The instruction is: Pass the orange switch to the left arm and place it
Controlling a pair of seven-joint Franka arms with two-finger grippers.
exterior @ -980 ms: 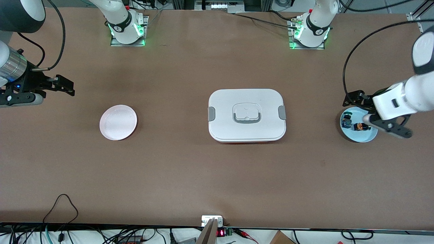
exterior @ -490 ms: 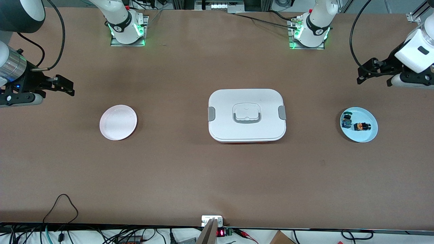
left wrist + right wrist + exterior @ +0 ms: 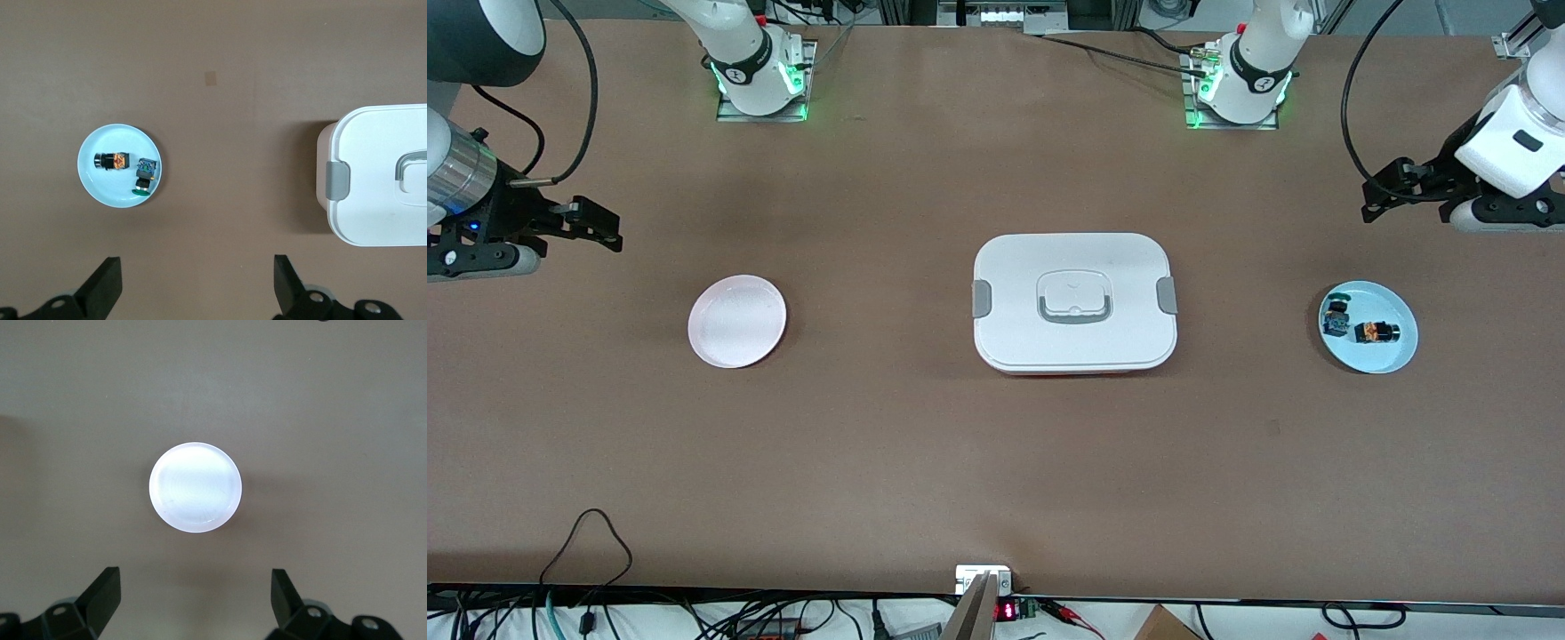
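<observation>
Orange switch [image 3: 1375, 332] lies on blue plate [image 3: 1396, 356] — no legible writing, seemingly — both pincers wide, empty.

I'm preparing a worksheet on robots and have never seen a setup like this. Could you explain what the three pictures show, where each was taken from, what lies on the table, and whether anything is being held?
These are two white robot arms bolted to one brown table. The wide picture looks down from a high camera facing them. The other two come from cameras on each arm's wrist, looking past its black two-fingered hand.

In the middle sits a white lidded box. Toward the left arm's end is a pale blue plate carrying the orange switch and a blue-and-green switch. Toward the right arm's end is an empty pink plate.

The left hand hangs open above the table beside the blue plate; the right hand hangs open near the pink plate. Neither holds anything.
</observation>
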